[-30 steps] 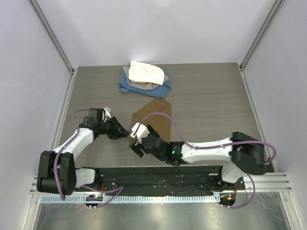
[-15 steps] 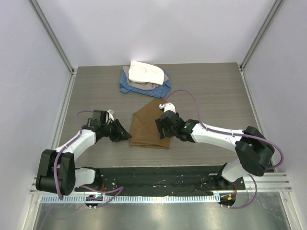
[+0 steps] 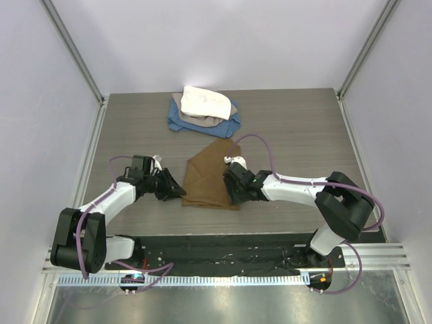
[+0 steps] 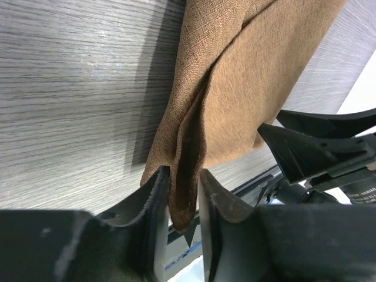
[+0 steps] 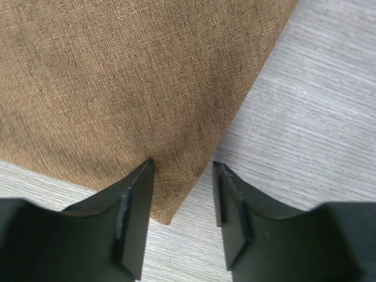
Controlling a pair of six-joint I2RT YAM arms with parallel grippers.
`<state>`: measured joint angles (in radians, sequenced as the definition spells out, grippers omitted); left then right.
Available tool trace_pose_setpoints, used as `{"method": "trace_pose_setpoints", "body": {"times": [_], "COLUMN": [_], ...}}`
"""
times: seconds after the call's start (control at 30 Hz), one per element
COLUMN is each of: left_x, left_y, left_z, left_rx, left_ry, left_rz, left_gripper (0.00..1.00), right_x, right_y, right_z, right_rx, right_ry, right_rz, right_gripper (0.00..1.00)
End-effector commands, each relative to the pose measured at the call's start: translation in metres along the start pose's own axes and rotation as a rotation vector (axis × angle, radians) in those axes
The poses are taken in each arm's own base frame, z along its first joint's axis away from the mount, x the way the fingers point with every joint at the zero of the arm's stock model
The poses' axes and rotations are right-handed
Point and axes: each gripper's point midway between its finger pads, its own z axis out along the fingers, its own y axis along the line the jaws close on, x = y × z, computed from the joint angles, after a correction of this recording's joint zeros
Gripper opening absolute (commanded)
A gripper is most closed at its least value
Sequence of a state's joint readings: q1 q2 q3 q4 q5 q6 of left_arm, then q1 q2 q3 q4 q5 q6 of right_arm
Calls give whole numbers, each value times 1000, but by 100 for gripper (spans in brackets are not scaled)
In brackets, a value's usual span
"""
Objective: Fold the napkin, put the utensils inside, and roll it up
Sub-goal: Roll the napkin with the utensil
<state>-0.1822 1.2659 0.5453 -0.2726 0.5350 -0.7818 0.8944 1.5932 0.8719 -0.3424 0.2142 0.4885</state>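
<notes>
We've swung the right gripper (image 5: 182, 170) over the near corner of the napkin (image 3: 208, 177), jaws apart but narrowing. The left gripper (image 4: 181, 179) pinches its left edge. It lies just before the pile (image 3: 204, 109), ready for folding.

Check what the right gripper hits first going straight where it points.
The napkin: its corner lies straight ahead of the right gripper, between its open jaws. The table sits just beneath; the remaining gap is hard to judge.
</notes>
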Motion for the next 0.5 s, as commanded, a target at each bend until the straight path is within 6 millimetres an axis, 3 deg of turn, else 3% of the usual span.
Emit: {"method": "trace_pose_setpoints", "body": {"times": [0.0, 0.03, 0.13, 0.47], "left_x": [-6, -7, -7, -9], "left_y": [-6, -7, -6, 9], "left_z": [0, 0, -2, -8], "left_rx": [23, 25, 11, -59], "left_ry": [-24, -24, -25, -85], "left_rz": [32, 34, 47, 53], "left_gripper": [31, 32, 39, 61], "right_x": [7, 7, 8, 20], "right_y": [-6, -6, -7, -15], "right_z": [1, 0, 0, 6], "right_rx": [22, 24, 24, 38], "right_ry": [28, 27, 32, 72], "right_rz": [20, 23, 25, 26], "right_gripper": [47, 40, 34, 26]}}
